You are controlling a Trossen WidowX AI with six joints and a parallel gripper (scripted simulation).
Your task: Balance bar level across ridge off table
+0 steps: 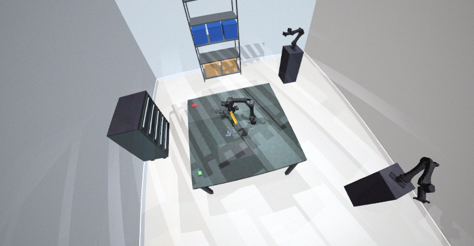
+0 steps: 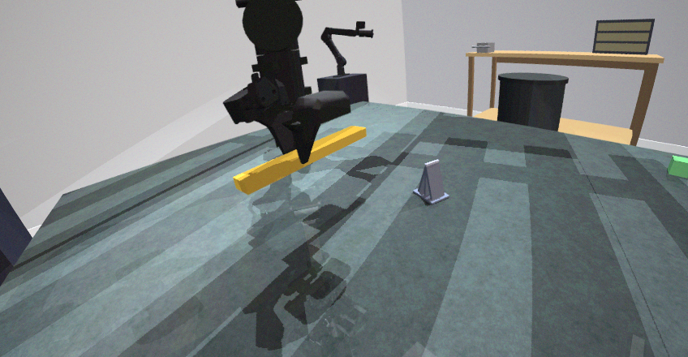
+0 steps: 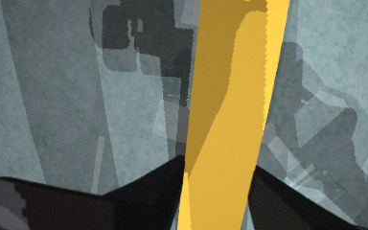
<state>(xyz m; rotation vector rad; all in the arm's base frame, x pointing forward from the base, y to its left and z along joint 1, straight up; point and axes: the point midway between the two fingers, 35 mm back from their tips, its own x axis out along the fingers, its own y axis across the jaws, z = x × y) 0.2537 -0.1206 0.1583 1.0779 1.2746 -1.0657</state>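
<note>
My gripper (image 2: 303,156) (image 3: 216,168) (image 1: 230,111) is shut on the long yellow bar (image 2: 270,170) (image 3: 229,110) (image 1: 233,118) near its middle. It holds the bar clear above the table (image 2: 531,256) (image 1: 266,143), roughly level. The ridge (image 2: 431,182) (image 1: 228,132) is a small grey wedge standing upright on the table, to the right of the bar in the exterior view and apart from it. In the wrist view the bar runs up between the two dark fingers; the ridge does not show there.
A green block (image 2: 678,165) (image 1: 199,173) and a red block (image 1: 194,104) lie near table corners. Off the table stand a shelf rack (image 1: 214,34), a drawer cabinet (image 1: 139,127), other arms on pedestals (image 1: 290,62) and a wooden bench (image 2: 565,57).
</note>
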